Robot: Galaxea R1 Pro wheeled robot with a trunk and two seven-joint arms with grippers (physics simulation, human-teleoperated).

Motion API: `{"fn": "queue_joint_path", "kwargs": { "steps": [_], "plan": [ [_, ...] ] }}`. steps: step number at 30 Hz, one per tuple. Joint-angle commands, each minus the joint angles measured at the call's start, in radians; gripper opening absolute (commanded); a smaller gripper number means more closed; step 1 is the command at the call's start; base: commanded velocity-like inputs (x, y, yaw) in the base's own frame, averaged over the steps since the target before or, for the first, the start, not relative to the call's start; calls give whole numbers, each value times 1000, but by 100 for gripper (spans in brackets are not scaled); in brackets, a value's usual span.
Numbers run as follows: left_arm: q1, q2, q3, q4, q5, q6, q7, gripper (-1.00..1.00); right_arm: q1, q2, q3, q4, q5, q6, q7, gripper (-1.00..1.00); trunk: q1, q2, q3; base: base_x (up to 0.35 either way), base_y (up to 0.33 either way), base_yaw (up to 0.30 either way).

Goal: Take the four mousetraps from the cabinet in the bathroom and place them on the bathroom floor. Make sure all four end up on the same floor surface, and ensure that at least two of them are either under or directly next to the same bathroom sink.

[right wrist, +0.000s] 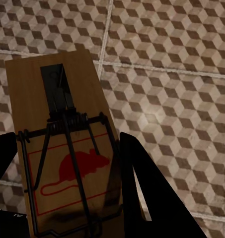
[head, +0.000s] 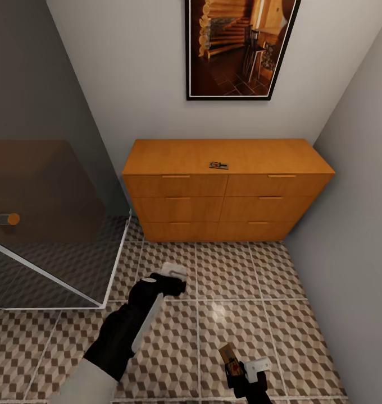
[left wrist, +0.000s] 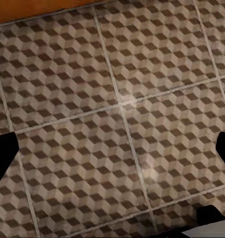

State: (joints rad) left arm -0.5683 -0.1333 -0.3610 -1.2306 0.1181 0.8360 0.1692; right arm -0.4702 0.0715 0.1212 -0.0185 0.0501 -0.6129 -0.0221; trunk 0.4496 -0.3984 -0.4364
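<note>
Right claw [right wrist: 67, 188] pinches one mousetrap [right wrist: 62, 148] above the bathroom floor [head: 236, 280], well clear of the cabinet [head: 224, 193]; another trap [head: 218, 165] sits atop it. Left claw [left wrist: 112, 148] spread, empty. Step: carrying; next, lowering it beside the sink.

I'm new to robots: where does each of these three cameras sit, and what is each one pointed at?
Head view: high on the robot, looking down at the cabinet, a mousetrap on the cabinet, both arms.
Left wrist view: on the left arm, facing the bathroom floor; dark fingertips spread wide.
Right wrist view: on the right arm, facing the held mousetrap between its fingers.
Shared: head and right wrist views both show the held mousetrap in the right tool.
</note>
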Motion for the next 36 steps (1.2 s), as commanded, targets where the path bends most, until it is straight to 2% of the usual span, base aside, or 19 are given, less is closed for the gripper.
{"fn": "queue_joint_path", "kwargs": {
  "steps": [1, 6, 12, 18, 23, 28, 33, 36],
  "plan": [
    [-57, -4, -1, 1, 7, 42, 10, 100, -1, 0, 1, 1, 4, -3, -2, -100, 0, -2, -2, 0, 0, 0],
    [-218, -13, 0, 13, 2, 127, 11, 100, -1, 0, 0, 1, 4, -3, -2, -100, 0, -2, -2, 0, 0, 0],
    [-365, -18, 2, 53, 3, 147, 12, 100, -1, 0, 1, 1, 4, -3, -2, -100, 0, -2, -2, 0, 0, 0],
    [-398, -18, 4, 72, 7, 151, 9, 100, -1, 10, 1, 1, 2, -3, 1, -100, 0, -2, -2, 0, 0, 0],
    [-402, -15, 0, 58, 32, 152, 3, 100, -1, 20, 0, 2, 2, -2, 1, -100, 0, -2, -2, 0, 0, 0],
    [-403, 4, -22, -41, 38, 152, 0, 100, -1, 19, 0, 2, 2, -2, 1, -100, 0, -2, 0, 0, 0, -122],
    [-403, 12, -61, -62, 38, 152, 0, 100, -1, 18, 0, 2, 2, -2, 1, -100, 0, -2, 4, 0, 0, -212],
    [-403, 13, -72, -65, 38, 152, 0, 100, -1, 17, 0, 2, 2, -2, 1, -100, 0, -2, 7, 0, 0, -226]
  ]
}}
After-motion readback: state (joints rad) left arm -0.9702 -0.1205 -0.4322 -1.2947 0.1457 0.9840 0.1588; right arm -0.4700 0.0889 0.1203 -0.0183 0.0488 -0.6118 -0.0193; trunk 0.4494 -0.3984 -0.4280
